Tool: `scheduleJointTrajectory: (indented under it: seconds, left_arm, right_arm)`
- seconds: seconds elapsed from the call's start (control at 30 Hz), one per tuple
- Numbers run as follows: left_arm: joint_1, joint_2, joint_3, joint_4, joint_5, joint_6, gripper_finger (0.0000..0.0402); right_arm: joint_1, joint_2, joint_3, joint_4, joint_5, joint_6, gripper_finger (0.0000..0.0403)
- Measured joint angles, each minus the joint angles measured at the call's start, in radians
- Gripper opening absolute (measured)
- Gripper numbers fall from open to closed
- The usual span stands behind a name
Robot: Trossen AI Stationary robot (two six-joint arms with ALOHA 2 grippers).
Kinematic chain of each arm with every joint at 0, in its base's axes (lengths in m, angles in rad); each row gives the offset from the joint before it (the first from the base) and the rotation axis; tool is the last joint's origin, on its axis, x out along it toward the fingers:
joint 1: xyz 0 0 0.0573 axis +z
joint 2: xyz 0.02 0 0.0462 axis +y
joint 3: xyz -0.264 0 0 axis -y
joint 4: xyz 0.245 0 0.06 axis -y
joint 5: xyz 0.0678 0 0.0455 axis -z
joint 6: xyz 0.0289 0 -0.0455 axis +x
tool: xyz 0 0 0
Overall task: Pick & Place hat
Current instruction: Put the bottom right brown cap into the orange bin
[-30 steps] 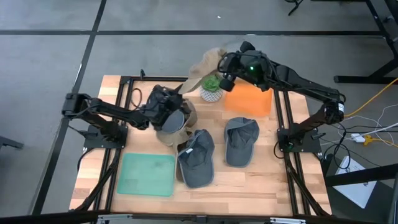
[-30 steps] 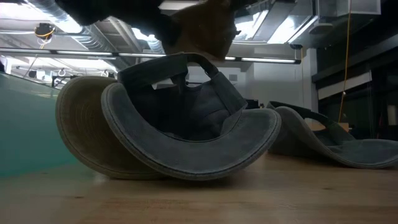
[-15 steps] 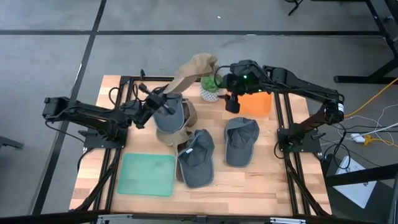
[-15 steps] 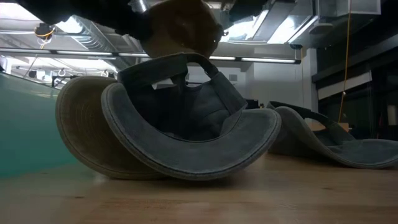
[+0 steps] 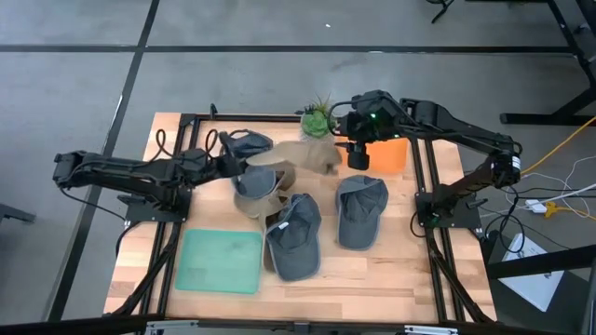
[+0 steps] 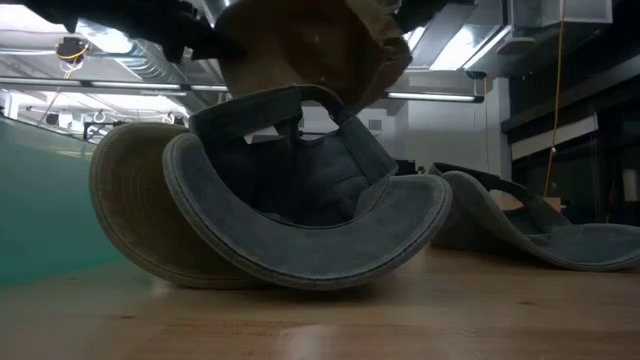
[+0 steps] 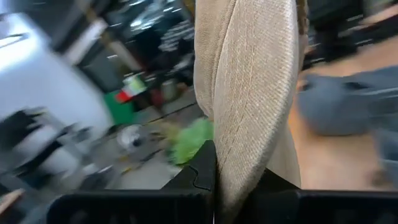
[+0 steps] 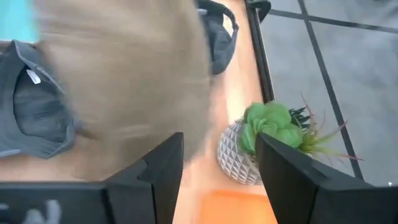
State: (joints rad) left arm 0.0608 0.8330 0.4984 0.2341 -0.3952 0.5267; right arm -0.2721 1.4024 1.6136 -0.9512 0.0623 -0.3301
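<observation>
A tan hat (image 5: pixel 298 156) hangs in the air over the table's middle; it also shows in the low view (image 6: pixel 320 45) and the left wrist view (image 7: pixel 249 81). My left gripper (image 5: pixel 237 167) is shut on its left end. My right gripper (image 5: pixel 358 156) is open beside its right end (image 8: pixel 118 81); I cannot tell whether it touches the hat. A second tan hat (image 5: pixel 256 193) lies below on the table. Grey hats lie at the far left (image 5: pixel 248 142), the middle (image 5: pixel 296 237) and the right (image 5: pixel 361 210). My left gripper pinches an edge of the tan hat (image 7: pixel 231 171) between its two fingers, coming level from the table's left. One layer or several, I cannot tell. The hat reaches away from the fingers toward the table's right, lifted clear of the hats below.
A potted plant (image 5: pixel 317 121) and an orange pad (image 5: pixel 389 154) stand at the far side by my right gripper. A green mat (image 5: pixel 222 261) lies at the near left. In the low view the middle grey hat (image 6: pixel 300 210) leans on the lower tan hat (image 6: pixel 125 220).
The tan hat, held high over the far edge a second ago, has come down and now stretches level over the table's middle. My left gripper has drawn back toward the table's left edge with its end. My right gripper has gone toward the near edge.
</observation>
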Motion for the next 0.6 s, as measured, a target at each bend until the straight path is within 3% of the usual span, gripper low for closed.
scheduleJointTrajectory:
  seconds: [0.23,0.6]
  left_arm:
    - [0.042,-0.046,0.0,-0.108,0.199,-0.018,0.0007]
    - [0.097,-0.068,0.0,-0.15,0.382,-0.051,0.0008]
  right_arm:
    - [-0.013,-0.015,-0.134,0.059,-0.077,-0.022,0.0196]
    - [-0.013,-0.052,-0.369,0.362,-0.399,-0.047,0.0196]
